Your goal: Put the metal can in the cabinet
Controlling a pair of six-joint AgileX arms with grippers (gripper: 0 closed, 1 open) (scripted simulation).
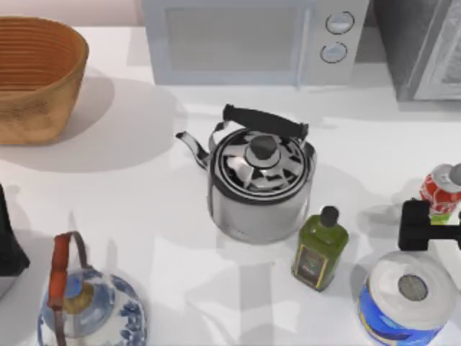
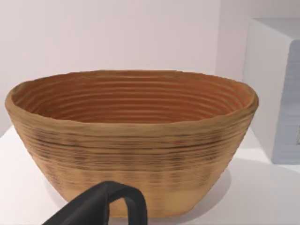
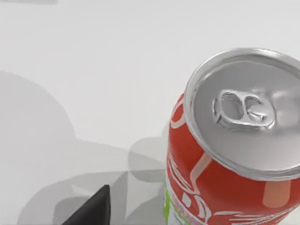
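Note:
The metal can (image 1: 439, 189) stands upright at the table's far right edge, red and white with a silver top and a green lower band. My right gripper (image 1: 431, 229) hovers just in front of it, open, with nothing held. Up close in the right wrist view, the can (image 3: 220, 187) stands beside one dark fingertip (image 3: 93, 208), apart from it. A grey cabinet (image 1: 425, 50) stands at the back right. Parked at the left edge is my left gripper (image 1: 9, 249), open; one of its fingers (image 2: 105, 204) points at the basket.
A steel kettle (image 1: 261, 184) stands mid-table. A green oil bottle (image 1: 319, 249) and a blue-wrapped paper roll (image 1: 407, 299) stand close to the right gripper. A woven basket (image 1: 36, 76) is back left, a microwave (image 1: 252, 40) at the back, a blue-patterned teapot (image 1: 90, 306) front left.

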